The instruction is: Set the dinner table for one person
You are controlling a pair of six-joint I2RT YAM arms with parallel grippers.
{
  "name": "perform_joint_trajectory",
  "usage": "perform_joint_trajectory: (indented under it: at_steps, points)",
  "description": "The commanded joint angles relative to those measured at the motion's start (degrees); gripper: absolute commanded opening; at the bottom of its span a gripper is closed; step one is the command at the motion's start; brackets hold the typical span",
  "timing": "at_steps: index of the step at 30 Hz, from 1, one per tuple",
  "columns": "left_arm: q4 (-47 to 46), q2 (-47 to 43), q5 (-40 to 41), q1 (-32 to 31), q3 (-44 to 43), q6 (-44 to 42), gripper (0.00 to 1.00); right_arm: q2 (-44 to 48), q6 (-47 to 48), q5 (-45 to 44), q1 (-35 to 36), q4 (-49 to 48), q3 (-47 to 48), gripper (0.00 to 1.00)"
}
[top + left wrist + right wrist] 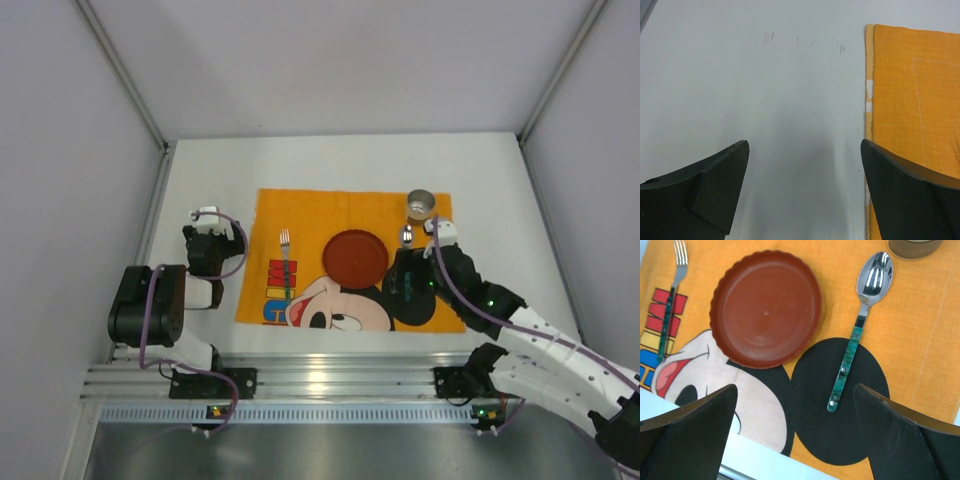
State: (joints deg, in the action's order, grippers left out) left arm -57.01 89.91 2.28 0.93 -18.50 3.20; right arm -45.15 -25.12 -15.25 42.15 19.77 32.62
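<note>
The white dinner table carries an orange Mickey Mouse placemat. On the mat lie a red-brown scalloped plate, a fork left of it and a green-handled spoon right of it. A metal cup stands beyond the spoon. My right gripper hovers open and empty over the mat's black ear patch. The right wrist view shows that gripper, the plate, the spoon and the fork. My left gripper is open and empty over bare table, left of the mat.
A ribbed aluminium rail runs along the near edge, with both arm bases bolted to it. White walls enclose the table on the left, right and far sides. A strip of white table shows between the mat and the rail.
</note>
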Motion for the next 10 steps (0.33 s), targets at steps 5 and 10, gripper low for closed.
perform_joint_trajectory:
  at_steps: [5,10]
  points:
    - [-5.04,-0.09,-1.32,-0.05,0.31,0.05,0.99,2.52,-5.02,-3.3,0.04,-2.81,1.91,1.0]
    - [-4.95,-0.17,-1.32,-0.05,0.22,0.14,0.99,1.03,-3.01,-2.6,0.12,-3.08,4.9,1.0]
